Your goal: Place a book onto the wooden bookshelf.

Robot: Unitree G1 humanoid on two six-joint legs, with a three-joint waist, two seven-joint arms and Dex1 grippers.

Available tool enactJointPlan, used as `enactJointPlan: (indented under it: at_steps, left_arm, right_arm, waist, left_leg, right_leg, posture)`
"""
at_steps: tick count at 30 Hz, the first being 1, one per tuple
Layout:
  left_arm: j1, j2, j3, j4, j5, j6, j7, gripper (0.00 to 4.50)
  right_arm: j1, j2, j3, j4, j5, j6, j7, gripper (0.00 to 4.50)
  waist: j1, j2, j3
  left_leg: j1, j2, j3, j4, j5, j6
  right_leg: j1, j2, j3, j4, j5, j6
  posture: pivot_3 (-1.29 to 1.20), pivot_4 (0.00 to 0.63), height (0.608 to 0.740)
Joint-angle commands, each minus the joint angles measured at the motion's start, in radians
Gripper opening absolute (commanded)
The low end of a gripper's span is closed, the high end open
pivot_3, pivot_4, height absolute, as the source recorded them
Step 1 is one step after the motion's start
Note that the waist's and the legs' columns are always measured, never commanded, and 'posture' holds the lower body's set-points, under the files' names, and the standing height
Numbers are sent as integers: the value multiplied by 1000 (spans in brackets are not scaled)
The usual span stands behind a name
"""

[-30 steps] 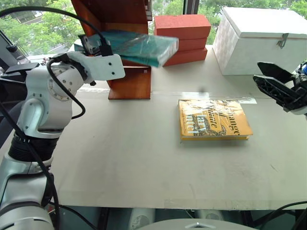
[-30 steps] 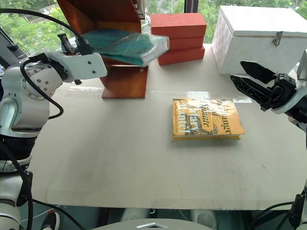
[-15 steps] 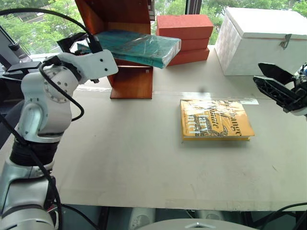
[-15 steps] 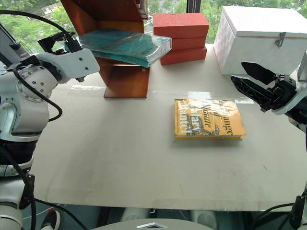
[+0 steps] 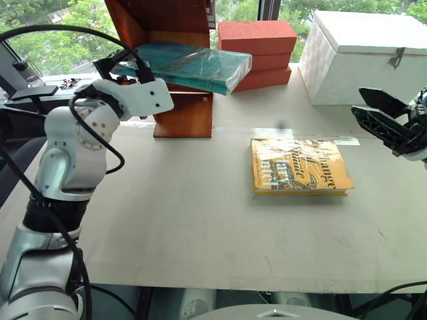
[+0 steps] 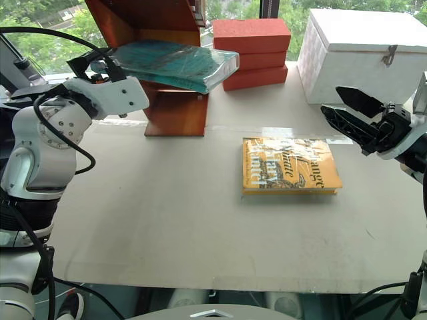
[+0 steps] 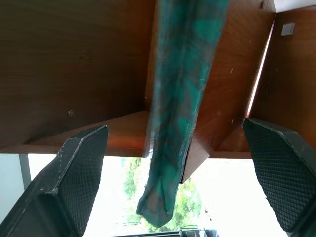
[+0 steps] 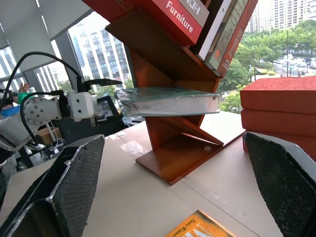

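The teal-green book [image 5: 190, 65], in its wrinkled clear plastic, lay flat on the horizontal board of the wooden bookshelf [image 5: 183, 110], with its right-hand end jutting out past the shelf's side toward the stacked red-orange bricks [image 5: 257, 41]. Judged from that, the placing itself looked unfinished; what seemed left was for the left arm to adjust how the book lay and, perhaps, for the overhanging book to be checked for balance, since a good part of it hung over open air.

The left gripper [image 5: 123, 65] sat at the book's left end with its two black fingers spread wide. In the left wrist view the fingers [image 7: 74, 173] stood well apart on either side of the book's edge, neither pad pressing on it, so the book appeared released and borne by the shelf alone.

The right gripper [image 6: 350, 113] hovered over the right side of the table [image 5: 200, 227], near the white box [image 5: 367, 50], its fingers parted wide and holding nothing. The yellow-orange book [image 5: 297, 167] lay flat on the table, untouched and well apart from both grippers.
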State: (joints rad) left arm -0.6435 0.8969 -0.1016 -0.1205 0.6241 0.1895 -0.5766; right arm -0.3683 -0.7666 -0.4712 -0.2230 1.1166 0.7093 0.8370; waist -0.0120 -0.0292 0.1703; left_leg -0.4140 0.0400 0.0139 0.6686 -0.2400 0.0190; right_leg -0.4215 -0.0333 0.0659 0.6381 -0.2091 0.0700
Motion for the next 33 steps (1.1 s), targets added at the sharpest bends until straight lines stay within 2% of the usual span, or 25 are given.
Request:
enactJointPlan:
  at_steps: [1, 2, 6, 9, 14, 20, 28, 33]
  left_arm:
    - [-55, 16, -2, -4, 46, -41, 37, 3687]
    - [-63, 15, -3, -3, 50, -43, 37, 3354]
    - [-71, -38, -6, -16, 40, -8, 37, 1553]
    - [-56, -69, -2, -33, 38, 14, 31, 49]
    - [-76, -81, -28, -83, 89, 52, -6, 49]
    - [-117, -120, -46, -129, 161, 206, -95, 49]
    - [-50, -186, -29, -175, 305, 332, -5, 49]
    - [-28, -210, -47, -173, 366, 368, -9, 49]
  right_arm:
    - [11, -2, -43, -48, 18, -15, -12, 4500]
    - [14, -2, -45, -51, 19, -16, -14, 4500]
    - [23, 2, -48, -62, 22, -20, -23, 4500]
    - [27, 3, -51, -67, 22, -23, -27, 4500]
    - [26, 6, -49, -68, 20, -25, -29, 4500]
    - [19, 12, -40, -68, 16, -33, -30, 4500]
    - [24, 14, -40, -68, 9, -41, -26, 4500]
    - [22, 21, -33, -70, 4, -43, -26, 4500]
  waist:
    - [0, 0, 0]
    - [0, 0, 0]
    - [1, 0, 0]
    - [0, 0, 0]
    - [0, 0, 0]
    - [0, 0, 0]
    - [-2, 0, 0]
    - [-10, 0, 0]
  left_leg:
    - [0, 0, 0, 0, 0, 0]
    - [0, 0, 0, 0, 0, 0]
    - [0, 0, 0, 0, 0, 0]
    - [0, 0, 0, 0, 0, 0]
    - [0, 0, 0, 0, 0, 0]
    - [0, 0, 0, 1, 0, 0]
    - [0, 0, 0, 0, 0, 0]
    - [1, 0, 0, 0, 0, 0]
  right_leg:
    - [0, 0, 0, 0, 0, 0]
    - [0, 0, 0, 0, 0, 0]
    - [0, 0, 0, 0, 0, 0]
    - [0, 0, 0, 1, 0, 0]
    - [0, 0, 0, 1, 0, 0]
    - [0, 0, 0, 1, 0, 0]
    - [0, 0, 0, 1, 0, 0]
    - [0, 0, 0, 2, 0, 0]
  posture:
    - [0, 150, 740]
    - [0, 150, 740]
    - [0, 150, 740]
    - [0, 150, 740]
    - [0, 150, 740]
    - [0, 150, 740]
    - [0, 150, 740]
    - [0, 150, 740]
